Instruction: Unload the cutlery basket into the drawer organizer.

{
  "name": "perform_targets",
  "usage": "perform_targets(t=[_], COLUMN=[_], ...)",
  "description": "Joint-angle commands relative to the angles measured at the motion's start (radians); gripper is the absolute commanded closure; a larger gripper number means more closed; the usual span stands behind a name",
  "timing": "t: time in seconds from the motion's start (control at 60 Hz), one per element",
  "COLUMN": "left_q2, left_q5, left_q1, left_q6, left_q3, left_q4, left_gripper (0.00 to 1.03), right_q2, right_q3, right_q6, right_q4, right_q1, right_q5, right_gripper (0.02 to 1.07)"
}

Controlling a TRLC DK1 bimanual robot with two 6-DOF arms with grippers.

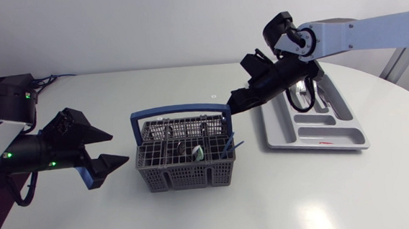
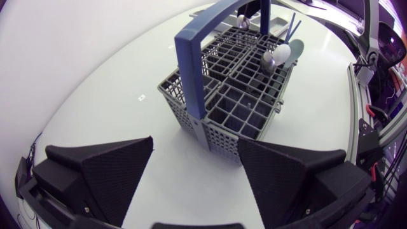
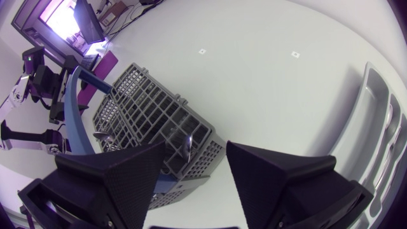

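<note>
The grey cutlery basket (image 1: 186,159) with a blue handle (image 1: 181,113) stands mid-table. A spoon (image 1: 196,153) and blue sticks (image 1: 232,145) stand in its right half. The grey drawer organizer (image 1: 335,130) lies to the right, with cutlery (image 1: 304,93) in its far compartments. My left gripper (image 1: 109,148) is open just left of the basket, level with it. In the left wrist view the basket (image 2: 235,95) is a short way ahead of the left gripper (image 2: 194,168). My right gripper (image 1: 236,101) hovers open over the basket's far right corner, empty. Below the right gripper (image 3: 194,172) lies the basket (image 3: 152,121).
The organizer (image 3: 381,127) sits off to the side of the right gripper in its wrist view. White tabletop lies open in front of the basket and the organizer.
</note>
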Motion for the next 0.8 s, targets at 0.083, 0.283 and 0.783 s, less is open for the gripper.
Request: perform_targets(t=[0.083,0.283,0.783], left_q2=[-0.011,-0.008,-0.005], left_q5=[0.019,0.022,0.023], left_q1=[-0.006,-0.006,-0.006], left_q6=[0.021,0.024,0.033], left_q3=[-0.021,-0.022,-0.035], left_q4=[-0.006,-0.003,0.001], left_gripper=[0.05,0.05,0.05], right_q2=[0.033,0.050,0.027], right_q3=[0.030,0.040,0.022], right_q6=[0.031,0.050,0.087], right_q4=[-0.012,-0.012,0.002], right_q1=[0.019,0.028,0.062], right_q5=[0.006,0.009,0.041], right_gripper=[0.54,0.70,1.01])
